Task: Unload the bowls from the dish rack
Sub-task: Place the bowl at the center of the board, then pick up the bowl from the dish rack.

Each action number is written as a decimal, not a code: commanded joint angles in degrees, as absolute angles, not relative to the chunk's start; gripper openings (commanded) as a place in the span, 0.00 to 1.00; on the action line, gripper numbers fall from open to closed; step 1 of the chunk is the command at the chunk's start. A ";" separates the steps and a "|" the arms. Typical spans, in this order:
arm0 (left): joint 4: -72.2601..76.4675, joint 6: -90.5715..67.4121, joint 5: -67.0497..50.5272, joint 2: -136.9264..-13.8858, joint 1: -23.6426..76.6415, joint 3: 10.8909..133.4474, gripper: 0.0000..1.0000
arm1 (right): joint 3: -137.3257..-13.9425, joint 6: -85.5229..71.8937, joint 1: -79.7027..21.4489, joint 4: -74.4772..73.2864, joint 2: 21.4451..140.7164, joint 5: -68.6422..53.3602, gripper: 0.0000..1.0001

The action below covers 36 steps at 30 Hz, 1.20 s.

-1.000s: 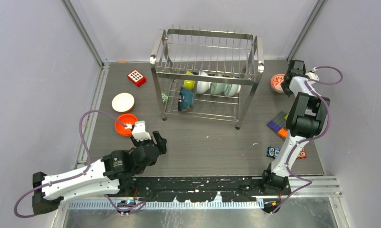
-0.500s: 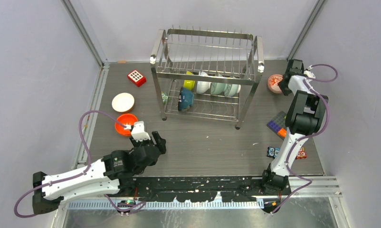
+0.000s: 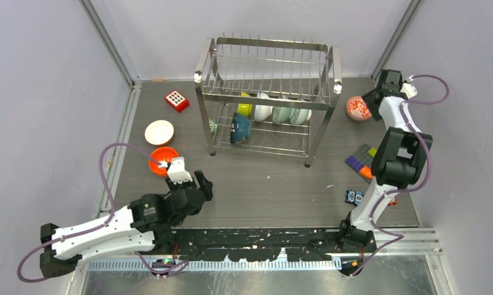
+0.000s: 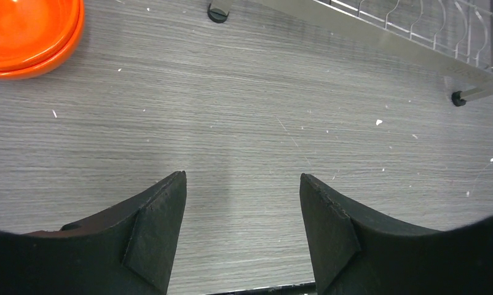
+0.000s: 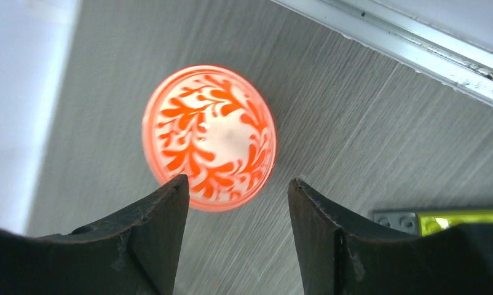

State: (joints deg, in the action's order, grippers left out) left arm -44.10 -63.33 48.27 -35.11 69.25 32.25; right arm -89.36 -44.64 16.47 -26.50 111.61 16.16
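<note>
Pale lilac walls (image 3: pixel 41 92) enclose a grey wood-grain table (image 3: pixel 262 184) (flecked with white specks).

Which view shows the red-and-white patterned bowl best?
Right wrist: the patterned bowl appears large, its leaf design clear. Top external shows it small, right of the dish rack; left wrist misses it.

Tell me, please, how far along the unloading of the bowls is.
Done: the white bowl, orange bowl and red-patterned bowl sit on the table. In hand: nothing; the right end effector is open above it, the left end effector open over bare table. Left: about five bowls in the dish rack's lower tier.
</note>
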 commanded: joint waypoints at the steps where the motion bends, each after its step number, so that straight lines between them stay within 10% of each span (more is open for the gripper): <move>1: -47.44 -64.41 49.22 -33.42 69.40 36.48 0.69 | -86.64 -47.61 16.14 -27.23 98.25 15.10 0.66; 19: -46.85 -51.86 52.08 -27.46 69.41 38.34 0.72 | -51.16 -39.44 -1.46 -32.06 35.60 8.63 0.63; 27: -39.09 -38.41 49.03 -32.83 69.41 40.95 0.73 | -36.55 -43.08 -8.27 -31.16 20.02 -23.42 0.59; 36: -32.72 -36.81 44.98 -41.89 69.41 42.24 0.74 | -34.02 -38.89 -12.14 -35.26 18.55 -19.62 0.58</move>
State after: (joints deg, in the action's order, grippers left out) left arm -37.54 -38.39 46.50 -38.30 69.25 39.20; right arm -34.00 -40.64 -10.52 -37.85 17.47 -18.35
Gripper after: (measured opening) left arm 0.736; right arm 0.580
